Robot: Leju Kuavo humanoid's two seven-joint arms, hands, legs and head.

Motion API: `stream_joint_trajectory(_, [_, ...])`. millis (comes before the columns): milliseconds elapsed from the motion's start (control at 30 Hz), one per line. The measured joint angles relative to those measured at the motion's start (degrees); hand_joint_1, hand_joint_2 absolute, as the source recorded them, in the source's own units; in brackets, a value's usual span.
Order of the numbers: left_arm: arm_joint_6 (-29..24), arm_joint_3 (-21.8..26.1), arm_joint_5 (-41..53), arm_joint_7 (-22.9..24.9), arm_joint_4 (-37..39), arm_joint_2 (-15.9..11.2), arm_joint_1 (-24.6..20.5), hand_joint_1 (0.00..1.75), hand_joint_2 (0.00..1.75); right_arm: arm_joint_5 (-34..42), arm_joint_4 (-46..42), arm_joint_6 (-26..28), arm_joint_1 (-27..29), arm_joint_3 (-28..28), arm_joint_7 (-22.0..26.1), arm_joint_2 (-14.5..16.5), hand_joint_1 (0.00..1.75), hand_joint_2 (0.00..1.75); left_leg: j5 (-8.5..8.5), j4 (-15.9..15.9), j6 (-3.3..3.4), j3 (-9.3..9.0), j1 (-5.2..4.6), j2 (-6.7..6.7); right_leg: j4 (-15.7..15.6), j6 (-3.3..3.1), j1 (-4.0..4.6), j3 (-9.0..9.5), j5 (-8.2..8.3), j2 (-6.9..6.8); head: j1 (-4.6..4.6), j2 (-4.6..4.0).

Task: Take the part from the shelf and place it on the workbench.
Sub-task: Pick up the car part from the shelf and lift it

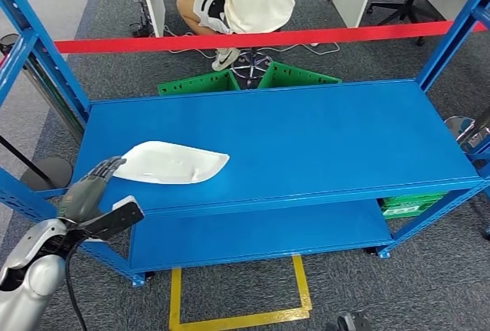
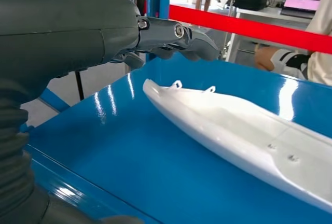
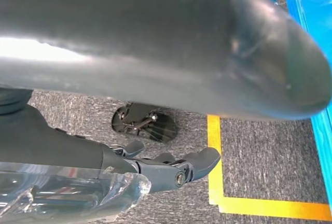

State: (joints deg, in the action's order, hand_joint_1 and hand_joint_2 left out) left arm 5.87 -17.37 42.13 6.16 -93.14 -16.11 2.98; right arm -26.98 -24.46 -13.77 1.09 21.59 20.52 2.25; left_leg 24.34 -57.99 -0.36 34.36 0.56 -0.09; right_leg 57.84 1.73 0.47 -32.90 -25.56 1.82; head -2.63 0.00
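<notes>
Lying flat on blue shelf [image 1: 324, 128], long white tapered part [image 1: 173, 163]; left hand [image 1: 93, 187] open beside it.

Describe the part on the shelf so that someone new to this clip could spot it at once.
Find the blue shelf; on its top level, near the left front corner, lies the part. It is a long, flat white piece tapering to a point, the one white thing on the blue surface.

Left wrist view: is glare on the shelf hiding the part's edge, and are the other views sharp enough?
Left wrist view: bright streaks on the blue shelf, but the white part keeps a clear edge; the left hand is sharp. Head view: evenly lit and sharp. Right wrist view: a blurred grey thumb with a bright highlight fills the foreground; the right hand behind is sharp.
</notes>
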Motion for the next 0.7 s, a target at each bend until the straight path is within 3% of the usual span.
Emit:
stream_joint_trajectory(400, [0.2,-0.2,2.9,0.1,4.3,0.0,-2.9,0.0,1.75,1.4,-1.8,0.0,0.1,-2.3,-1.0,0.0,0.0,0.0,-0.1,0.1,-0.13,-0.09,0.08,0.0,0.1,-0.02,0.07,-0.02,-0.01,-0.01,0.01,0.0])
stream_joint_trajectory(700, [-0.6,-2.3,10.4,-1.8,9.6,0.5,-10.3,0.0,1.75,4.7,-3.4,0.0,0.2,-4.8,-2.5,0.0,0.0,0.0,-0.14,0.2,-0.15,-0.09,0.08,0.0,0.1,-0.04,0.07,-0.01,0.02,-0.01,0.01,0.0])
